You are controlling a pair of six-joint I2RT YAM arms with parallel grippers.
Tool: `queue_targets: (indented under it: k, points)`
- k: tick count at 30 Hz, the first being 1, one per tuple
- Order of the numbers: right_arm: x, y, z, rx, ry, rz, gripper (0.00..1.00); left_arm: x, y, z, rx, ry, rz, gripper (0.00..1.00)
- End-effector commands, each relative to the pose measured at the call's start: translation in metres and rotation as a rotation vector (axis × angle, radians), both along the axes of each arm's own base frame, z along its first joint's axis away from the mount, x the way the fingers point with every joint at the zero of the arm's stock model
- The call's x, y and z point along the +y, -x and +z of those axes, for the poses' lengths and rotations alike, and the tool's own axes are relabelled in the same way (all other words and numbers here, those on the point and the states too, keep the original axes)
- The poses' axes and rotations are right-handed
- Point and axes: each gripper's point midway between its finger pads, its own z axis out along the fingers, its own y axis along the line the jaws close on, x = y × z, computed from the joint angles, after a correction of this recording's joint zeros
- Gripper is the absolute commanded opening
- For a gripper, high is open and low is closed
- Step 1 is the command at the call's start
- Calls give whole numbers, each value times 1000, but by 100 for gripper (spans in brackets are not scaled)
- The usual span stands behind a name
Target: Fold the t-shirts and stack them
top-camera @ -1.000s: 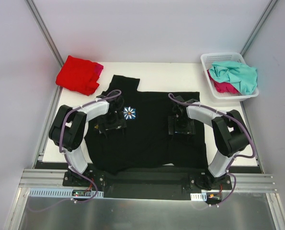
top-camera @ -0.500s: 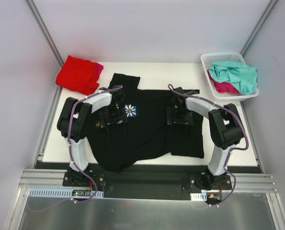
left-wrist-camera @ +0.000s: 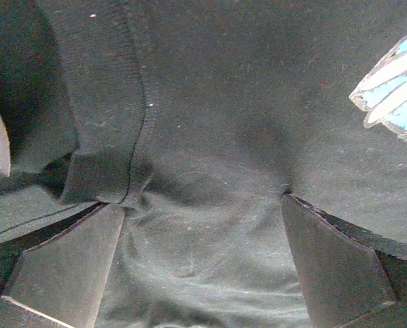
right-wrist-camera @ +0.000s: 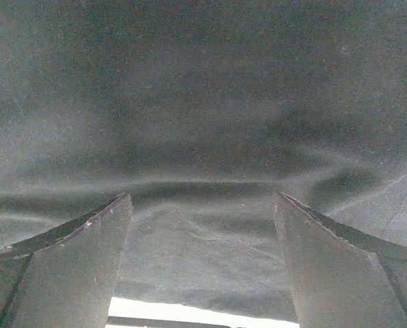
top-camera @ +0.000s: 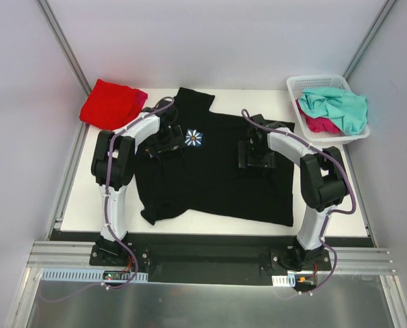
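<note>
The large black t-shirt (top-camera: 217, 178) lies spread flat on the white table, its white daisy print (top-camera: 194, 137) near the collar. My left gripper (top-camera: 167, 142) is open and pressed down on the cloth just left of the daisy. In the left wrist view the left gripper (left-wrist-camera: 203, 253) has black cloth bunched between its wide fingers (left-wrist-camera: 73, 266), with the ribbed collar (left-wrist-camera: 111, 102) and the daisy (left-wrist-camera: 395, 89) ahead. My right gripper (top-camera: 256, 156) is open and pressed on the shirt's right half. In its wrist view the right gripper (right-wrist-camera: 200, 253) straddles the shirt (right-wrist-camera: 203, 102).
A folded red t-shirt (top-camera: 111, 104) with a magenta-pink edge (top-camera: 141, 98) under it sits at the far left corner. The white lattice basket (top-camera: 295, 85) at the far right holds a teal-mint shirt (top-camera: 336, 106) and a magenta one (top-camera: 319, 124). The table's bare strip (top-camera: 83, 198) runs left of the shirt.
Both arms have stretched away from their bases, dragging the black shirt toward the far edge. Its bunched near hem has pulled out flat. Both grippers stayed open.
</note>
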Motion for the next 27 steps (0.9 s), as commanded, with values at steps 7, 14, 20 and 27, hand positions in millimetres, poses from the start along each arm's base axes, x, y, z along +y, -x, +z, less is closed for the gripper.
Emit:
queue_targets:
  k: [7,14,20,27]
  points:
    - [1,-11,33,-56,-28,7,88,5,-58,22,-126,31,2,99]
    - [13,21,59,-77,-82,50,88,-2,-4,59,-146,52,-39,99]
    - [37,53,72,-95,-89,149,87,16,31,101,-249,-16,-29,99]
    - [58,73,65,-75,-39,238,84,83,27,156,-329,-58,107,99]
